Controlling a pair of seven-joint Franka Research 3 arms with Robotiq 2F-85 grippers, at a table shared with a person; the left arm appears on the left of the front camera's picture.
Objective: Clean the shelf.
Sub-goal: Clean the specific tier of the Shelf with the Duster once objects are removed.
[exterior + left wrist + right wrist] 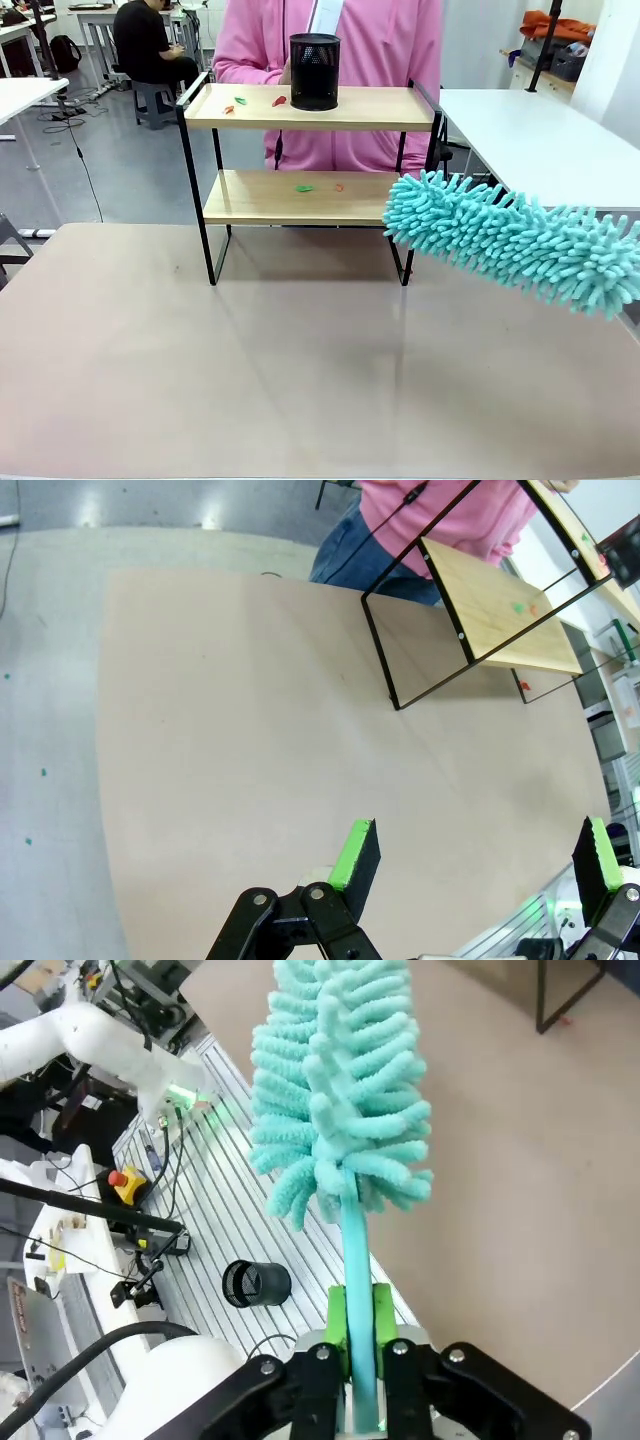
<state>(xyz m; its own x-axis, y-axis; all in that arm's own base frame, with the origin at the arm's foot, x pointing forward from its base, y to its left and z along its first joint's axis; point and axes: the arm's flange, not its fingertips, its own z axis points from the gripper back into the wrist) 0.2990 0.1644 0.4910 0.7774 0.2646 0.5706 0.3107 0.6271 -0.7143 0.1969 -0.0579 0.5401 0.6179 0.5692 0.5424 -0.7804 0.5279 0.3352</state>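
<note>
Since the duster head is not yet laid on either board, the step in hand reads as approach; wiping not begun.

1. Desk [300, 380]: tan top, carries the shelf at its far side. Wide bare area betw. shelf and near edge, so ample room for arm travel.
2. Shelf [310, 195]: upright, far-centre of desk, person in pink [330, 30] directly behind. Two wooden boards in a black frame, raised rails at both ends of top tier, posts at the corners. Rails & posts are the edges to watch: an endwise sweep would stop against them. Front edges show no rail.
3. Duster [515, 245]: teal, fluffy, enters from the right, tilted. Tip sits at the right end of lower board, overlapping the right front post in front view; contact cannot be confirmed.
4. Cup [315, 70]: black mesh, upright mid top board; blocks a full-length pass there.
5. Right claw [360, 1325]: clamped on the duster handle. Left claw [478, 835]: fingers apart, nothing held, over bare desk, well apart from shelf.
6. Scraps [303, 188]: small red & green bits, two on lower board, three on top board left of cup.

Next move (judgement): feed head into the gap betw. tiers, clearance under top board is low, then draw scraps toward the open front edge.
</note>
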